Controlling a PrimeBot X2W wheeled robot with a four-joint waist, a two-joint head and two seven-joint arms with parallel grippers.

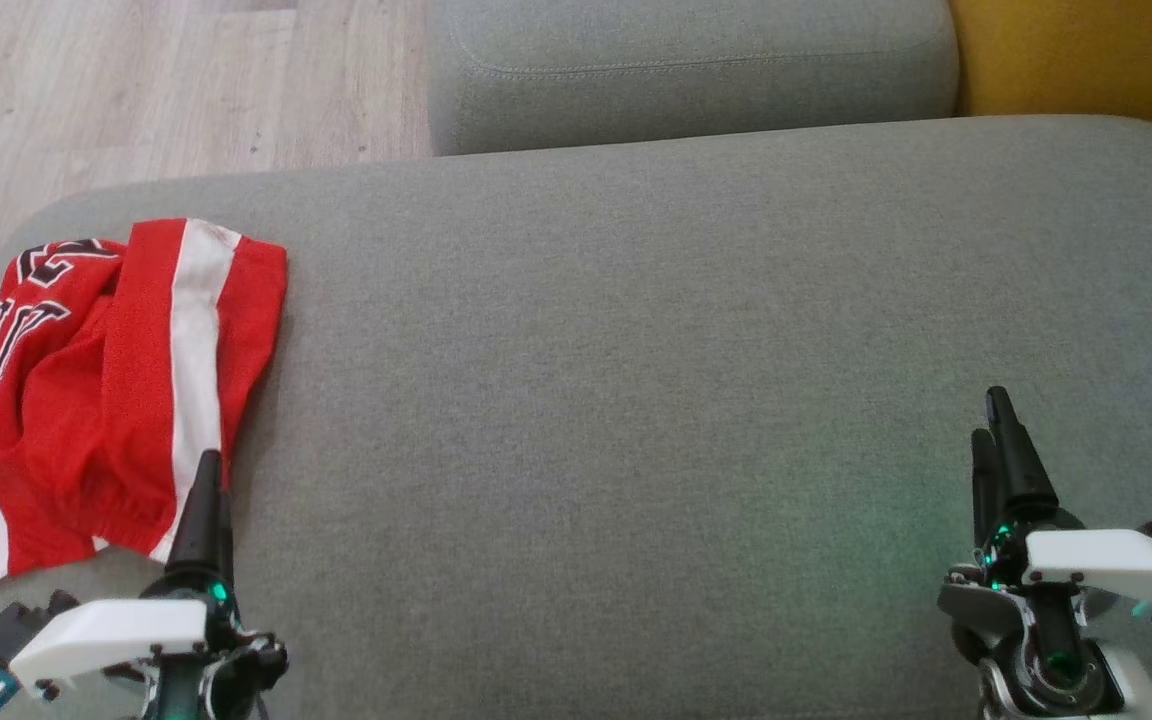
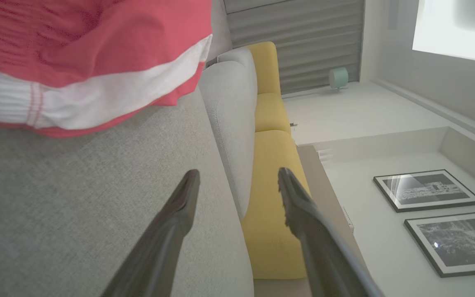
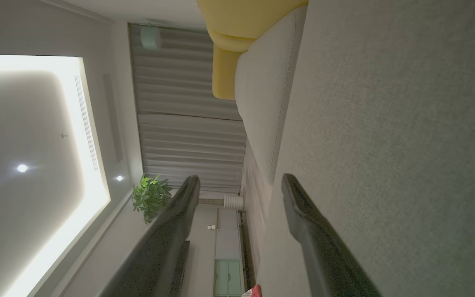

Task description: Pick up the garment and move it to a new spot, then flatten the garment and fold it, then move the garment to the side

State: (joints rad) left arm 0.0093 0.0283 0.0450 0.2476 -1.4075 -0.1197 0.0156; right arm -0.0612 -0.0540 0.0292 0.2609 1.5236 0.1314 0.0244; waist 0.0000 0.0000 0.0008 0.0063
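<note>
In the head view, the garment [image 1: 116, 390] lies in a loose, bunched heap at the left end of the cushion [image 1: 636, 400], just ahead and to the left of the left gripper [image 1: 208, 462]. The gripper's tips overlap the near hem, but I cannot tell if they touch it. The right gripper [image 1: 994, 420] is well apart from the garment, with bare cushion ahead of its jaws. Both pairs of jaws are seen edge-on here, so their spread is hard to read.

The heap sits close to the cushion's rounded left edge, with wooden floor [image 1: 136, 80] beyond. A pinch that catches only the top layer would likely drag the rest, and the heap could slide off that edge. With one arm so far away, a single-handed lift would probably leave the cloth hanging twisted, which would make it harder to flatten.

In the left wrist view, the jaws stand wide with nothing between them, and the garment lies up and to the left of them. It is thin red cloth with a broad white stripe that ends in a ribbed white band with fine red lines. The cloth looks light, limp and likely slippery. The cushion beside the left finger is coarse grey weave, firm and flat.

In the right wrist view, the jaws are also wide and empty. The same grey weave runs along the right finger, with a stitched back cushion [image 3: 262, 103] ahead of the tips.
</note>
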